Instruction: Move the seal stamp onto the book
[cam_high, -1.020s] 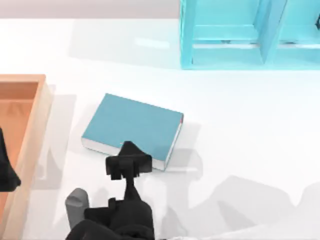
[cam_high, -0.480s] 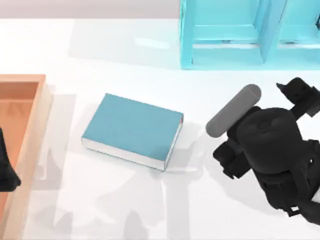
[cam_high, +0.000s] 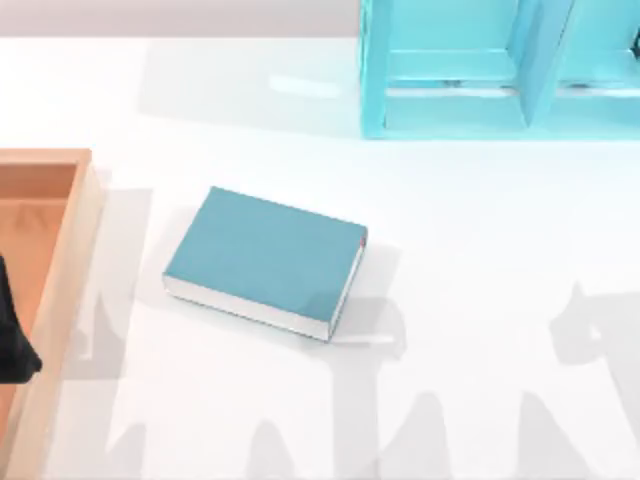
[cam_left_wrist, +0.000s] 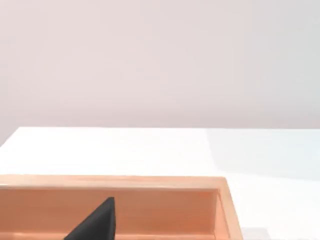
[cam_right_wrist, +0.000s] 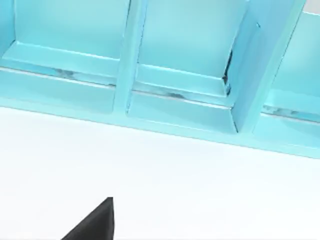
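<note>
The book (cam_high: 265, 258) lies flat on the white table left of centre, its teal cover up, white page edges toward the near side and a small red mark at its right corner. Nothing rests on it. The seal stamp is out of view. A dark part of my left arm (cam_high: 12, 340) sits at the table's left edge over the wooden tray (cam_high: 60, 260). The left wrist view has a black tip of my left gripper (cam_left_wrist: 95, 224) above that tray (cam_left_wrist: 150, 182). A black tip of my right gripper (cam_right_wrist: 95, 221) hangs over the white table facing the cyan shelf unit (cam_right_wrist: 180, 110).
The cyan shelf unit (cam_high: 480, 70) with open compartments stands at the back right. The orange wooden tray fills the left edge. Grey shadows of arms fall across the near part and right side of the table.
One second ago a dark arm reached over the book's near edge; half a second ago an arm stood at the right. Both have left the top view. The book stayed put.
</note>
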